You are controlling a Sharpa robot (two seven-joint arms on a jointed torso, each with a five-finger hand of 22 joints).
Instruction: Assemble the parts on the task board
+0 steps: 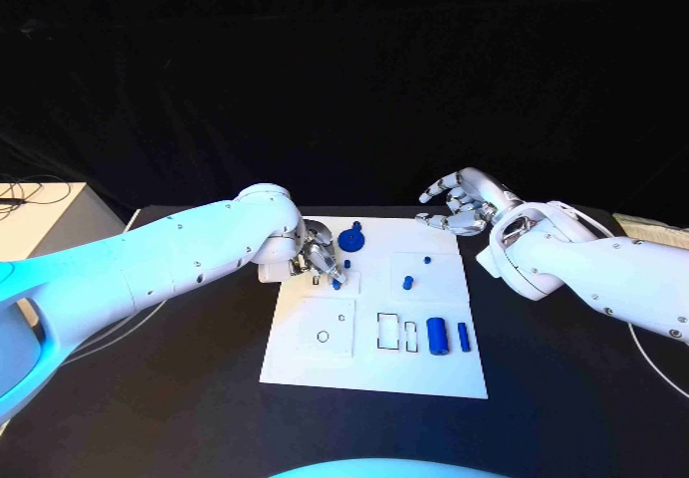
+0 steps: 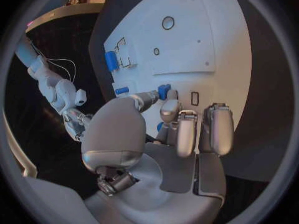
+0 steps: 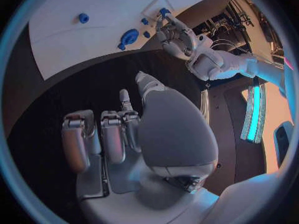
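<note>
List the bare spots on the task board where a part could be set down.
Free: the near strip of the task board, below the rectangular slots, and the near-left corner beside the round hole. Crowded: the far edge, where the left hand works by the round blue part, and around the blue cylinders.

left robot hand (image 1: 319, 252) pinching a small blue part (image 1: 337, 283) over the task board (image 1: 376, 373) | right robot hand (image 1: 460, 204) curled, empty, beyond the board's far edge
</note>
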